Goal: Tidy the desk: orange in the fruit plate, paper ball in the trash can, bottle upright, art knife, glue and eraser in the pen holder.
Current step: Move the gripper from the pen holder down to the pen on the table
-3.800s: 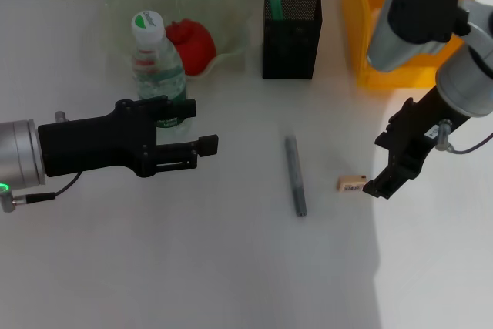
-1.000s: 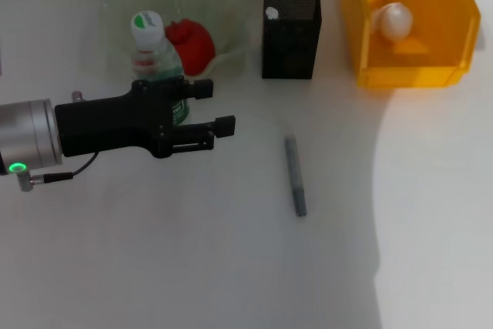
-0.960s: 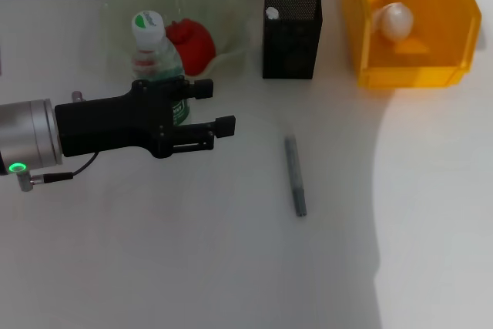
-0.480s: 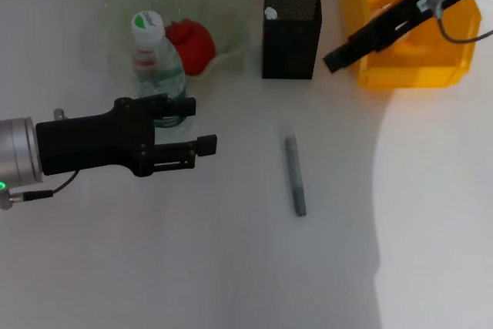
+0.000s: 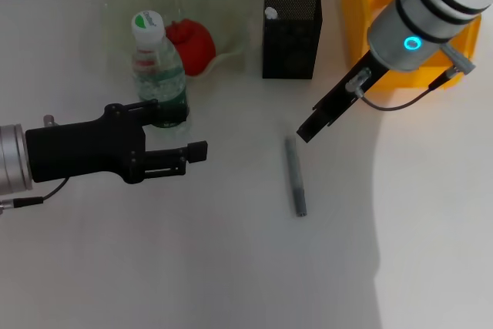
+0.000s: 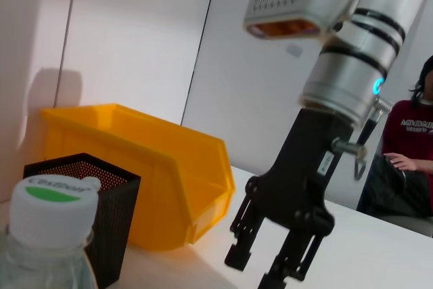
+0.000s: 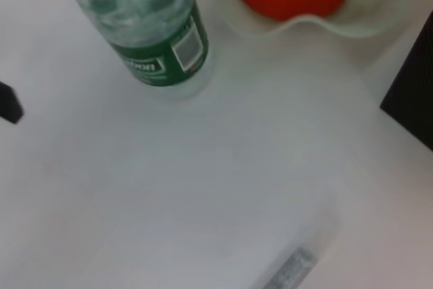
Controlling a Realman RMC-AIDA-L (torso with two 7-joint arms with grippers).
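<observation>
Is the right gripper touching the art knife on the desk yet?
Apart. The head view shows bare desk between the right gripper and the near end of the art knife.

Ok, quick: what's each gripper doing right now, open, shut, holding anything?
Left gripper: open, empty, in front of the bottle.
Right gripper: open, empty, just above the art knife.

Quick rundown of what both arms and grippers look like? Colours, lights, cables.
Left arm: silver cylindrical wrist section ending in a blocky matte-black left gripper, with a thin black cable under the wrist. Right arm: silver-white cylinder with black bands and a lit cyan ring light; its right gripper is long, narrow and black, with a metal fitting and thin dark cable at its base.
</observation>
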